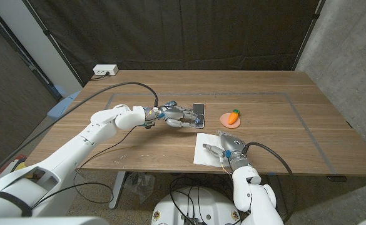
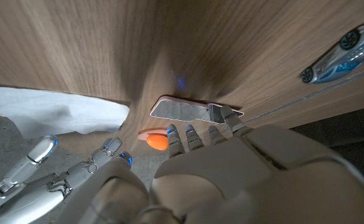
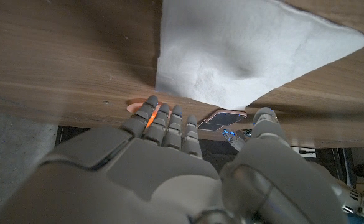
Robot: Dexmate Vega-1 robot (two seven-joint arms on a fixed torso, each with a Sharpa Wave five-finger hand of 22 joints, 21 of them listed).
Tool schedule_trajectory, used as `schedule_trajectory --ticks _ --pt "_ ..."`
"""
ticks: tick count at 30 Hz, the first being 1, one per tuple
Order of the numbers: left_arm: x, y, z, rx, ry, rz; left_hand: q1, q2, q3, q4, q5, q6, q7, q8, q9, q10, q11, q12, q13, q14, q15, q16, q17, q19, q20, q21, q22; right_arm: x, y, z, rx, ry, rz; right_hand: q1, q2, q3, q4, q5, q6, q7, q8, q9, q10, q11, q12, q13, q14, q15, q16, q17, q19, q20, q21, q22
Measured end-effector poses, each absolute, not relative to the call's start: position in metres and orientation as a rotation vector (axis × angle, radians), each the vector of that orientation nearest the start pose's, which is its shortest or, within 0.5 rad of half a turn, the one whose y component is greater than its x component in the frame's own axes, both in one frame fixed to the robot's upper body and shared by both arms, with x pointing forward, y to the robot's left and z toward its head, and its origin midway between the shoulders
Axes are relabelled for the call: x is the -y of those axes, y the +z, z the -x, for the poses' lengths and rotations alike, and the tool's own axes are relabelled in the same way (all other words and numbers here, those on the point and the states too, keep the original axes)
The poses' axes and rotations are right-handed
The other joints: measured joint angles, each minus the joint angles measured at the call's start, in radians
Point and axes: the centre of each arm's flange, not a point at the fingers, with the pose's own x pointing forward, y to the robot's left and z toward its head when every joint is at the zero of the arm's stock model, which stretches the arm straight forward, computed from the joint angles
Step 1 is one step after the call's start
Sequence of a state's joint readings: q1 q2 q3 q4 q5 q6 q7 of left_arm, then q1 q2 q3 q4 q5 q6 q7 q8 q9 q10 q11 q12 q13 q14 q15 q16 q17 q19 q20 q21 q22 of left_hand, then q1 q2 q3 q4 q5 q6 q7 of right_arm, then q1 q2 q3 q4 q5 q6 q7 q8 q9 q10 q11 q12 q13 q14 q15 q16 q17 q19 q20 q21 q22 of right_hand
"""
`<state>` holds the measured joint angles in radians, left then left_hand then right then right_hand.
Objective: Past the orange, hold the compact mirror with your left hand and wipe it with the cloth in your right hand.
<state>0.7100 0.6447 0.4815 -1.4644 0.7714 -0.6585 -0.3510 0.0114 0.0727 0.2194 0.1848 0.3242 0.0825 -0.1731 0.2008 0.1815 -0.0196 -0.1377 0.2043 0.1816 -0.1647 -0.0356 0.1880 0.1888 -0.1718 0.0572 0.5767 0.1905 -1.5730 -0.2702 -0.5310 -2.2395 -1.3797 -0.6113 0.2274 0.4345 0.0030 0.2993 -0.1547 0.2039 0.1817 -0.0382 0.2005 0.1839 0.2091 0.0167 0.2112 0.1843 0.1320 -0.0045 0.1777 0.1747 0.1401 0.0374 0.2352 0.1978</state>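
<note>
The compact mirror lies open at the table's middle, with an orange toy with a green tip to its right. My left hand reaches in from the mirror's left. In the left wrist view its fingertips hover above the mirror, thumb apart; the orange toy is beyond. The white cloth lies flat near the front edge. My right hand sits at the cloth's right side, fingers spread. In the right wrist view its fingers point toward the cloth, gripping nothing.
A small blue toy car lies on the table close behind my left hand. A white power strip sits at the back left corner. Grey tape lines mark a rectangle on the wooden table. A black cable loops over my left arm.
</note>
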Motion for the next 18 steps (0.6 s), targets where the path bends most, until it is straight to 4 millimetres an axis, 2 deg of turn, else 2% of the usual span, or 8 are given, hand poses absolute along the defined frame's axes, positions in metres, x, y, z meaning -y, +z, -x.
schedule_trajectory --ticks 6,7,14,18 --pt "-0.172 -0.03 -0.601 0.841 -0.647 -1.768 0.0 0.0 -0.007 0.001 0.0 -0.009 -0.009 -0.006 0.0 0.0 0.0 0.0 0.0 0.0 0.0 0.0 0.0 0.0 0.0 0.0 0.0 0.115 -0.166 -0.431 0.193 -0.111 1.364 0.027 -0.01 -0.005 -0.005 0.008 0.037 -0.026 0.013 0.0 0.023 -0.004 0.008 0.0 0.022 -0.015 0.008 0.0 0.015 -0.007 0.0 0.0" --pt "-0.172 -0.03 -0.602 0.84 -0.647 -1.768 0.0 0.0 -0.007 0.002 0.0 -0.009 -0.009 -0.006 0.0 0.0 0.0 0.0 0.0 0.0 0.0 0.0 0.0 0.0 0.0 0.0 0.001 0.115 -0.167 -0.431 0.188 -0.112 1.371 0.031 -0.015 -0.005 -0.005 0.008 0.041 -0.026 0.018 0.0 0.029 -0.007 0.008 0.0 0.022 -0.015 0.008 0.0 0.019 -0.003 0.0 0.0" --pt "-0.172 -0.029 -0.604 0.839 -0.65 -1.768 -0.002 -0.002 -0.007 0.002 0.0 -0.02 -0.009 -0.006 0.0 -0.008 0.0 -0.007 0.0 0.0 0.0 0.0 0.0 0.0 0.0 0.0 0.003 0.113 -0.171 -0.434 0.148 -0.13 1.42 0.07 -0.012 0.003 -0.014 0.023 0.043 -0.027 0.014 0.0 0.021 -0.017 0.004 0.0 0.026 -0.022 0.008 0.0 0.027 -0.005 0.0 0.0" --pt "-0.172 -0.028 -0.605 0.84 -0.652 -1.767 -0.003 -0.003 -0.01 0.004 0.0 -0.02 -0.009 -0.006 0.0 -0.008 0.0 -0.007 0.0 0.0 0.0 0.0 0.0 0.0 0.0 0.0 0.003 0.113 -0.173 -0.436 0.128 -0.145 1.442 0.106 -0.006 0.01 -0.021 0.035 0.039 -0.03 0.014 0.0 0.02 -0.018 0.0 -0.001 0.024 -0.025 0.008 0.0 0.037 -0.015 0.004 0.0"
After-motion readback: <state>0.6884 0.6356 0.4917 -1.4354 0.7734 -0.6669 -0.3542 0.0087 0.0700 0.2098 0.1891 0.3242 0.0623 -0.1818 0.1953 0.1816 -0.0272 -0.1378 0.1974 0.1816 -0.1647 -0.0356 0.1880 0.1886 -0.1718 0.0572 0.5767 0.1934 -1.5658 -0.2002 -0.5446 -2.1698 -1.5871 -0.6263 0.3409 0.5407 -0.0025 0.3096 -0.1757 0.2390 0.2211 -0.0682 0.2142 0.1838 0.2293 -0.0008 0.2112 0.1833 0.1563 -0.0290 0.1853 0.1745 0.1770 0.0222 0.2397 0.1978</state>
